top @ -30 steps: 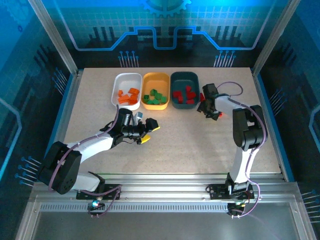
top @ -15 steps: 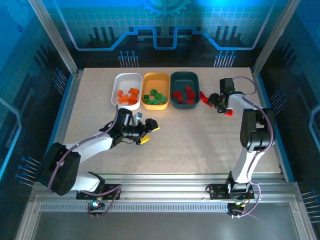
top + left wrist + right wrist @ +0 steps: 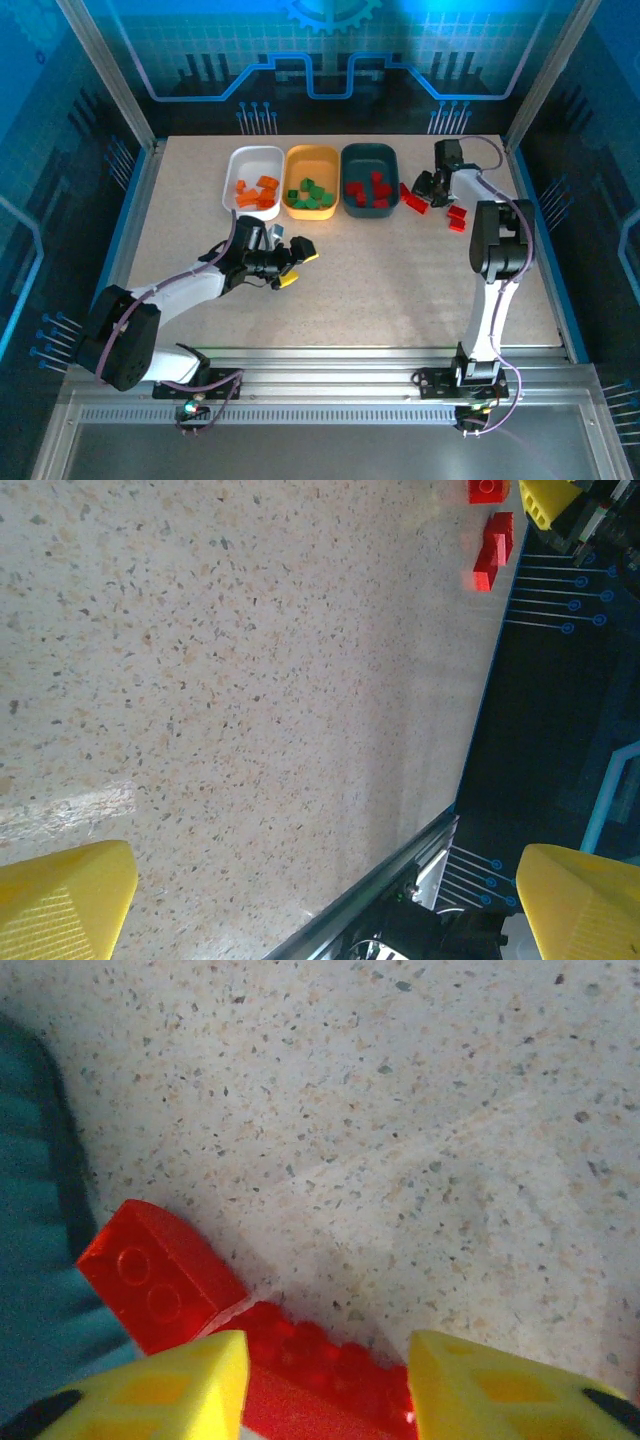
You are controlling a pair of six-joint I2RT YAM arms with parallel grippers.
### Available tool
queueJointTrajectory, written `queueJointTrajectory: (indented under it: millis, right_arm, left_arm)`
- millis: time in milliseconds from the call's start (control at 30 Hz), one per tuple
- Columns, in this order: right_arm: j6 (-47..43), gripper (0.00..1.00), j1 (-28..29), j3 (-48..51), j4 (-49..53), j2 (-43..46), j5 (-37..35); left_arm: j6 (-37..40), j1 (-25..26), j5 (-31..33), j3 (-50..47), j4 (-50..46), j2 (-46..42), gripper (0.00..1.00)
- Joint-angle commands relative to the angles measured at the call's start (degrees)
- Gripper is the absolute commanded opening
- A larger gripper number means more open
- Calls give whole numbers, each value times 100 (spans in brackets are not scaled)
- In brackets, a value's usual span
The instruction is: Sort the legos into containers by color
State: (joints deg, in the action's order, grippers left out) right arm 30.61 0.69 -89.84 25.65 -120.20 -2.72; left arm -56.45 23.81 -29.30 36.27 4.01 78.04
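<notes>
Clearly the right hand (image 3: 328, 1385) is nearer: half-open, astride a red brick (image 3: 315, 1358) lying lengthwise finger to finger beside the teal tray (image 3: 30, 1210); grip unclear. The left hand (image 3: 298, 267) gapes empty.

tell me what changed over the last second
The right gripper moved farther from its base, to just right of the dark teal tray. Its jaws narrowed around a red lego lying there; whether it grips yet is unclear. The left gripper stayed open and still. The white tray and orange-yellow tray stayed put.
</notes>
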Motion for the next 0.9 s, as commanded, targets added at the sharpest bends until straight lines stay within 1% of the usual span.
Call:
queueJointTrajectory:
  millis: [0, 67, 233, 400, 500, 567, 667, 800, 867]
  right_arm:
    - [-40, 45, 1, 36, 14, 28, 278]
    - [-66, 48, -24, 306, -211, 214, 418]
    - [-178, 48, -69, 441, -84, 232, 696]
    - [-181, 53, -157, 847, -304, 483, 776]
    - [-342, 54, -157, 841, -250, 509, 791]
    - [-492, 57, -135, 740, -115, 451, 808]
    - [-515, 57, -138, 723, -46, 446, 827]
    - [-485, 57, -134, 1000, -277, 734, 868]
    - [-569, 58, -122, 1026, -275, 838, 764]
  left_arm:
    - [152, 14, 89, 235, -180, -33, 99]
    - [159, 10, 91, 257, -181, 0, 99]
    - [153, 14, 54, 305, -135, 135, 99]
    - [117, 29, 39, 319, -76, 194, 99]
    - [123, 36, 45, 293, -63, 202, 99]
    - [118, 36, 38, 277, -50, 201, 99]
    - [116, 33, 41, 275, -32, 203, 99]
    - [104, 43, 44, 275, -32, 201, 99]
    - [113, 40, 42, 283, -38, 212, 99]
